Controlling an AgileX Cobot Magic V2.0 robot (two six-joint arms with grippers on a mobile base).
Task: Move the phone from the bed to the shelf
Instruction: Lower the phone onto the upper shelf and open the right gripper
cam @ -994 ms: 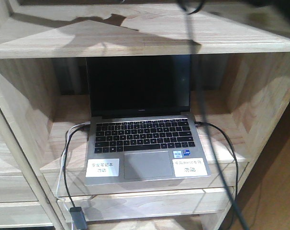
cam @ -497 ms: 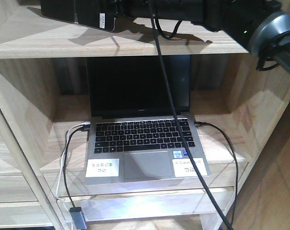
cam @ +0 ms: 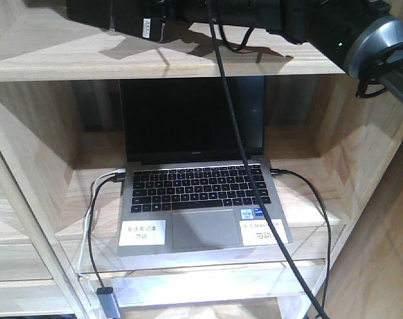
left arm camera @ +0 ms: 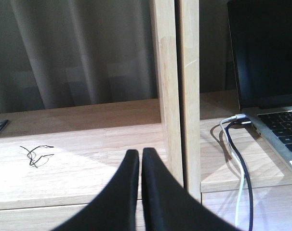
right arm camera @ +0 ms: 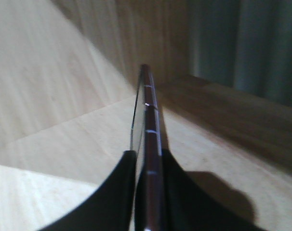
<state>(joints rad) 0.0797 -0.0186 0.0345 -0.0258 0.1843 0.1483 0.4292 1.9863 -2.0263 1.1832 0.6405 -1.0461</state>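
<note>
My right wrist view is showing what the front view cannot: my right gripper [right arm camera: 147, 166] is pinching the phone [right arm camera: 148, 144] edge-on between its fingers, above a shelf [right arm camera: 64, 120] plank. The front view is showing my right arm [cam: 255, 16] reaching leftward over the top board, the phone [cam: 128, 23] at its tip, the laptop [cam: 198, 193] below. My left gripper [left arm camera: 139, 161] is sitting pressed together, empty.

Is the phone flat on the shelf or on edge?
On edge: the right wrist view shows the phone edge-up, pinched between the right claw fingers above the shelf.
</note>
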